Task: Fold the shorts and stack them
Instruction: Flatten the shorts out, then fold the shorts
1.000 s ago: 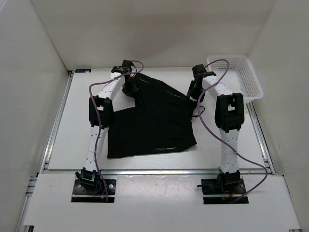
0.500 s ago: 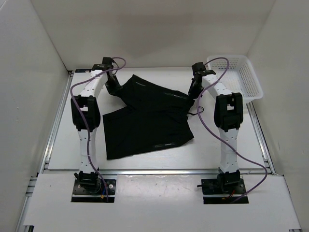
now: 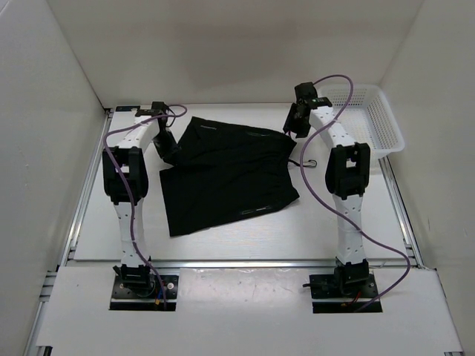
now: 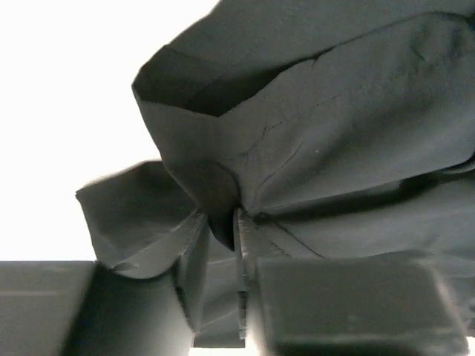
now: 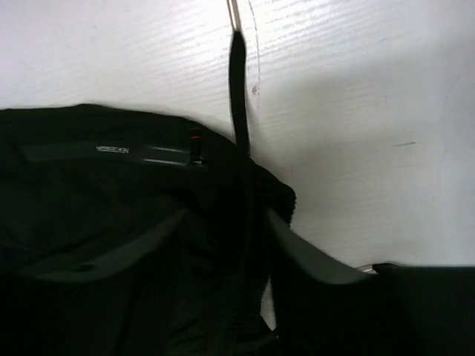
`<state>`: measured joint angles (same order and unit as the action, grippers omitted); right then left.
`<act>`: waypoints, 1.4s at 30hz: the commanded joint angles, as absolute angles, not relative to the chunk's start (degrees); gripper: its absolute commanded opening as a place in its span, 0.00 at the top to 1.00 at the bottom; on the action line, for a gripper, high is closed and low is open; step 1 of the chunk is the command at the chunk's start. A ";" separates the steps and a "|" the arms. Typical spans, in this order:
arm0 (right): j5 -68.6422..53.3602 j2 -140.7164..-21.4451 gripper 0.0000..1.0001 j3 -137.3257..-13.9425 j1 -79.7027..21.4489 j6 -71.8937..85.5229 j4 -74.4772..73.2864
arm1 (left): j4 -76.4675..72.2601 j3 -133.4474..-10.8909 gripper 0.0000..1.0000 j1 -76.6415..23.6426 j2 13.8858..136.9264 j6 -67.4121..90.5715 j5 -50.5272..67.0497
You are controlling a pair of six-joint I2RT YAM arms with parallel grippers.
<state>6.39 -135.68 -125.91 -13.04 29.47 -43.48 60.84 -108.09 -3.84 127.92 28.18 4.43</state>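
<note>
— Where do the shorts (image 3: 223, 174) lie?
— Spread on the table (image 3: 96, 222). One leg hem is nearest the arm bases, and the cloth runs back from there to both sets of jaws, spanning the gap between them.
— Left gripper (image 3: 170, 153)?
— Slightly open. In the wrist view the tips are almost together with a pinch of black cloth between, and folds fan out just beyond them.
— Right gripper (image 3: 293, 127)?
— Half open and opening. The waistband corner lies below its parted fingers (image 5: 304, 256). The drawstring (image 5: 237, 81) runs straight out past the tips over bare table.
— Farther back?
— A white basket (image 3: 386, 119), outboard of the right jaws and apart from the cloth.
</note>
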 commanded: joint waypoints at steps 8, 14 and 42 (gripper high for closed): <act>6.42 -129.39 0.30 -125.78 -12.83 26.98 -44.56 | 60.55 -113.01 0.63 -2.81 120.49 30.93 -2.28; 5.89 -115.51 0.29 -109.98 -15.12 26.46 -39.57 | 60.47 -112.51 0.14 -0.71 123.05 32.34 0.00; -18.37 -90.87 0.31 -50.27 -15.29 43.15 -14.42 | 53.00 -39.56 0.18 -1.40 71.36 51.41 9.32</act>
